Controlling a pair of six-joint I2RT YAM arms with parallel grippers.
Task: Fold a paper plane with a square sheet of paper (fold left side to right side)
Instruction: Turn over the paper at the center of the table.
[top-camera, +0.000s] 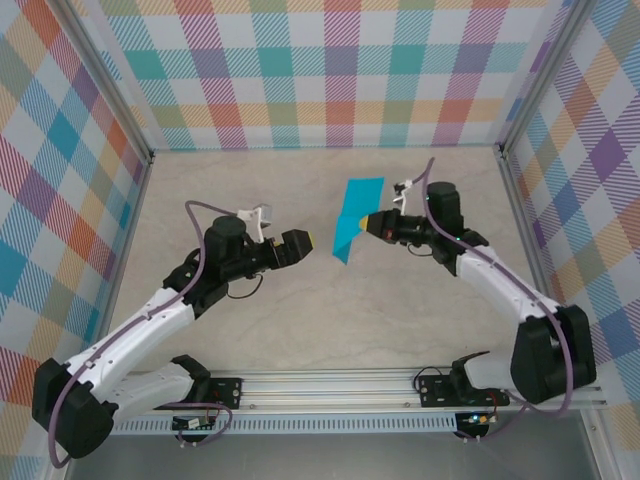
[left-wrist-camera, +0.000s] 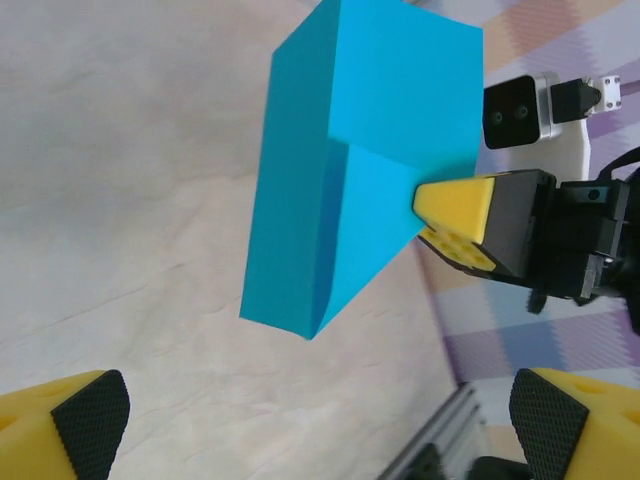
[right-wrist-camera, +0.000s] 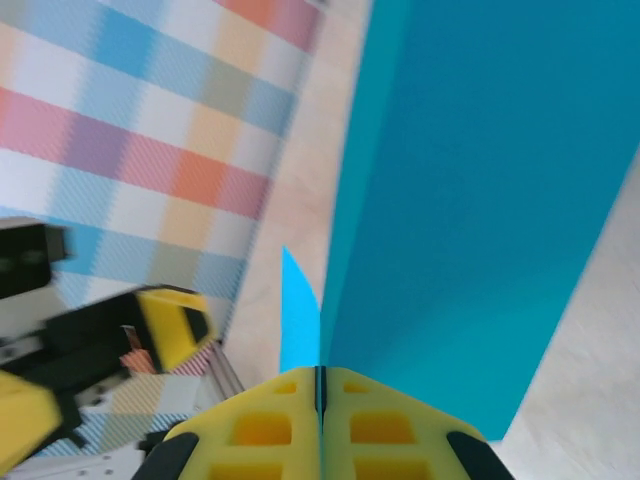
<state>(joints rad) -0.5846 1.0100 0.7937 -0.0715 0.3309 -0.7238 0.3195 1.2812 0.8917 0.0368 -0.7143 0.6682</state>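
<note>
sheet of paper (top-camera: 357, 212): folded, pinched at its right edge by right gripper (top-camera: 372, 224), seemingly raised off the table (top-camera: 330, 330) | right gripper: clamped tight, likely keeping layers together | left gripper (top-camera: 305, 243): spread wide, empty, just left of right gripper, probably awaiting a regrip

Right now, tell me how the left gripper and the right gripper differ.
The left gripper stands wide open with nothing between its fingers; the right gripper is shut on the teal paper. The left gripper sits apart from the teal paper, while the right gripper pinches its edge. Both have yellow fingers and point toward each other.
</note>
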